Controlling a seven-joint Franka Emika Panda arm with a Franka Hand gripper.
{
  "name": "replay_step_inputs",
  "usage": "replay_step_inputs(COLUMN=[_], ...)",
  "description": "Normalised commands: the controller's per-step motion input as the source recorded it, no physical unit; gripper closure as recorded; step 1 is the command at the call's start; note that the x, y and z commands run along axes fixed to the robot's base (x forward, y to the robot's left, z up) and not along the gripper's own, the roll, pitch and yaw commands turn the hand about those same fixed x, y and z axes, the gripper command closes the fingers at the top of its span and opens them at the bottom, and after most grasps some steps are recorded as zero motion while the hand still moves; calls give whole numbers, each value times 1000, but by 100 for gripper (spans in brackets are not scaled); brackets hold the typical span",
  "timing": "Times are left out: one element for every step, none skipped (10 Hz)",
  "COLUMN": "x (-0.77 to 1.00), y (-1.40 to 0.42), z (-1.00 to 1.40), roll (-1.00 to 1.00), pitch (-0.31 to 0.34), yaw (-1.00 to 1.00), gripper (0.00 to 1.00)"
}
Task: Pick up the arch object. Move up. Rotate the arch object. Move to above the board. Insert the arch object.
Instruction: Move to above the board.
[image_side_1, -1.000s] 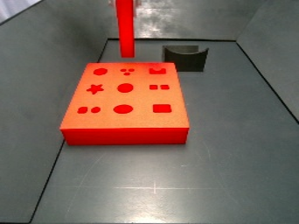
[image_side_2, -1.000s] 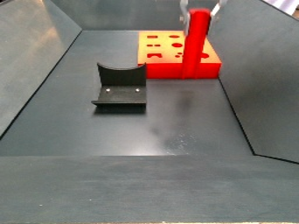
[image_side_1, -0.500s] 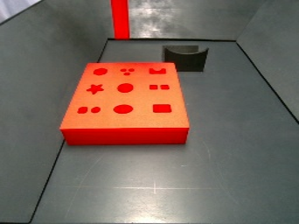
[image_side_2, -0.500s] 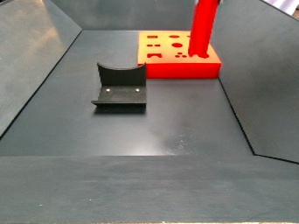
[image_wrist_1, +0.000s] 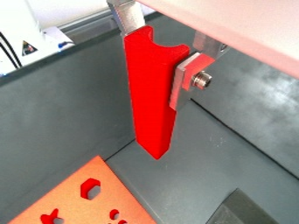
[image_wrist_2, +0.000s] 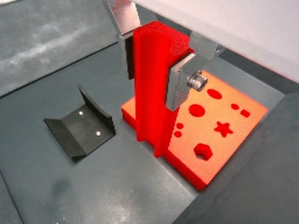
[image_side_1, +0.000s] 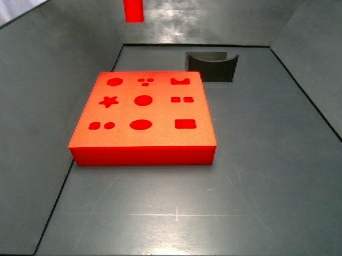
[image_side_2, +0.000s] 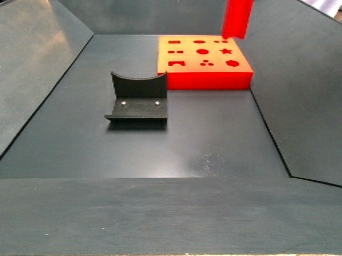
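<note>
Red and upright, the arch object (image_wrist_2: 155, 87) has climbed over the last second: only its lower end (image_side_1: 134, 9) now shows at the top of both side views, well clear of the floor. Your gripper (image_wrist_2: 152, 54) is clamped on it, silver fingers (image_wrist_1: 187, 77) pressed to its sides. Your lift looks done; rotation comes next, the board (image_side_1: 143, 113) waiting below, the fixture (image_side_2: 136, 97) well apart
</note>
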Motion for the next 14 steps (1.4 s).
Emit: replay_step_inputs(x=[-9,-8,-5,347,348,366,391,395,404,415,444,464,378,308], y=[-1,4,5,-1000,-1000,-1000,-1000,-1000,-1000,-1000,-1000,-1000,-696,-503], z=[475,321,221,62,56,56,61,61,66,69,73,76,51,40], roll=[-133,-137,-138,60,92,118,51,38,30,29,40,42,90,97], pitch=[49,50,48,235,245,251,231,210,172,145,135,130,147,154], yaw=[-26,-27,-28,-382,-343,-198,-67,-39,-15,-5,4,1,7,9], gripper=[100,100,100,100,100,100,100,100,100,100,100,100,100,100])
